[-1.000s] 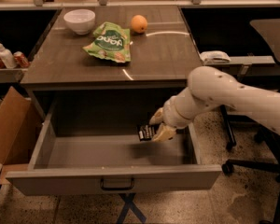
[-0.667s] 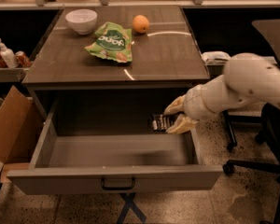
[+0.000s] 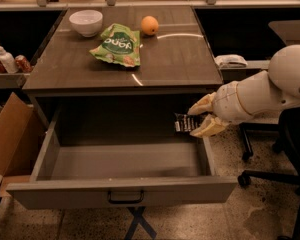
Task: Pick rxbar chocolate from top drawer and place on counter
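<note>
The top drawer (image 3: 122,189) stands pulled open below the counter (image 3: 180,59), its inside bare. My gripper (image 3: 199,118) is at the drawer's right rear corner, just under the counter's front edge. It is shut on the rxbar chocolate (image 3: 186,123), a small black bar with white lettering, held level above the drawer's right side wall. The white arm (image 3: 270,86) reaches in from the right.
On the counter lie a green snack bag (image 3: 117,45), a white bowl (image 3: 86,22) and an orange (image 3: 149,25). A cardboard box (image 3: 7,134) stands at the left of the drawer. Bottles (image 3: 7,60) sit on a left shelf. A chair base (image 3: 270,174) is at right.
My gripper has lifted the rxbar chocolate out of the drawer and moved it up and to the right, toward the counter's front edge. The arm has drawn back to the right.
</note>
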`<state>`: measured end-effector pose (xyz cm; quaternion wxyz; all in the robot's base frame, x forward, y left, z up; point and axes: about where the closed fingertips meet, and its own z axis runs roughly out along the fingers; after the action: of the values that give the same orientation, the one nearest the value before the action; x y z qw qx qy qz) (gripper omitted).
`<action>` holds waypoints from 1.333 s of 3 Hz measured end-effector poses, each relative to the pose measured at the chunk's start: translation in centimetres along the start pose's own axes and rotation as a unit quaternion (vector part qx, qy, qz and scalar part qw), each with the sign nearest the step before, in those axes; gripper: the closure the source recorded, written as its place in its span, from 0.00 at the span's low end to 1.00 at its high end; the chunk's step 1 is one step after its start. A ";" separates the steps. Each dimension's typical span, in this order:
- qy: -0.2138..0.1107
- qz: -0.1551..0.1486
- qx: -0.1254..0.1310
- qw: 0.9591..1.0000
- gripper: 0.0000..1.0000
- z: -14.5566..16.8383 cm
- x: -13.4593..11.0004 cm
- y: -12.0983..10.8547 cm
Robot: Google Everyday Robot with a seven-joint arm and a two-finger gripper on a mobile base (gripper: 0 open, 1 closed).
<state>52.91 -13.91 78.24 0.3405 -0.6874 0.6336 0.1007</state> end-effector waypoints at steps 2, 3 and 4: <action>-0.031 -0.045 0.034 0.998 1.00 -1.5 -3.9 -5.0; -0.049 -0.086 0.056 0.993 1.00 -1.6 -7.9 -10.3; -0.065 -0.095 0.088 0.989 1.00 -0.8 -10.7 -15.1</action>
<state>64.91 -6.33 90.11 0.4481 -0.7040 0.5481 0.0563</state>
